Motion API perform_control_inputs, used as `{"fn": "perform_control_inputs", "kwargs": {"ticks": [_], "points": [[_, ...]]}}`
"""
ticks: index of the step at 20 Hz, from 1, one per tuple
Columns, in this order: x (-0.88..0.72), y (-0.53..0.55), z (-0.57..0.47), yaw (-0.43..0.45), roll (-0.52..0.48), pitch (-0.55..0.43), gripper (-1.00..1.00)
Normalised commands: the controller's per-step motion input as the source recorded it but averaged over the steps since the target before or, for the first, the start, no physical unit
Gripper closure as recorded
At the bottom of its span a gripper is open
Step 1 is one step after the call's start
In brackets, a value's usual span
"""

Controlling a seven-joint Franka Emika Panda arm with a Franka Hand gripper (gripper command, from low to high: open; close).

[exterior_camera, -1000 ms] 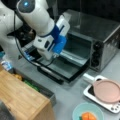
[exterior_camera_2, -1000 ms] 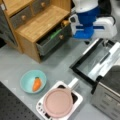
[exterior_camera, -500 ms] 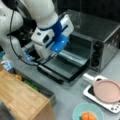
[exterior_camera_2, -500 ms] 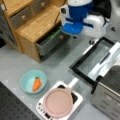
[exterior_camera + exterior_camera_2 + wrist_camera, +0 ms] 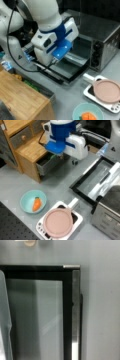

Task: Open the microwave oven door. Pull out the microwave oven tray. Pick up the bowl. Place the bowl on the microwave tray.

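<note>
The door (image 5: 63,68) lies folded down flat on the counter, so the oven (image 5: 100,40) stands open; the tray (image 5: 106,180) looks partly drawn out; the bowl (image 5: 33,201) sits untouched beside the pink plate (image 5: 58,222); the gripper (image 5: 53,61) hangs above the door, empty; its fingers are fully spread.

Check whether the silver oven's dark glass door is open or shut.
Open: the dark glass door lies folded down flat on the grey table in both front views, before the boxy silver oven.

One microwave oven (image 5: 100,42), one bowl (image 5: 33,201), one pink plate (image 5: 58,222), one carrot (image 5: 36,203).
</note>
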Motion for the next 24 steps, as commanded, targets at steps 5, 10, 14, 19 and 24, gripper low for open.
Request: {"fn": "perform_control_inputs", "kwargs": {"ticks": [5,10,14,19,24], "points": [[0.76,-0.49,0.15,0.203,-0.114,0.372,-1.00],[0.78,-0.34,0.17,0.371,-0.113,0.334,-1.00],[0.69,-0.26,0.23,0.311,-0.086,0.344,-1.00],[0.47,-0.32,0.25,0.150,-0.095,0.370,-1.00],[0.55,-0.46,0.04,0.096,-0.094,0.263,-1.00]]}}
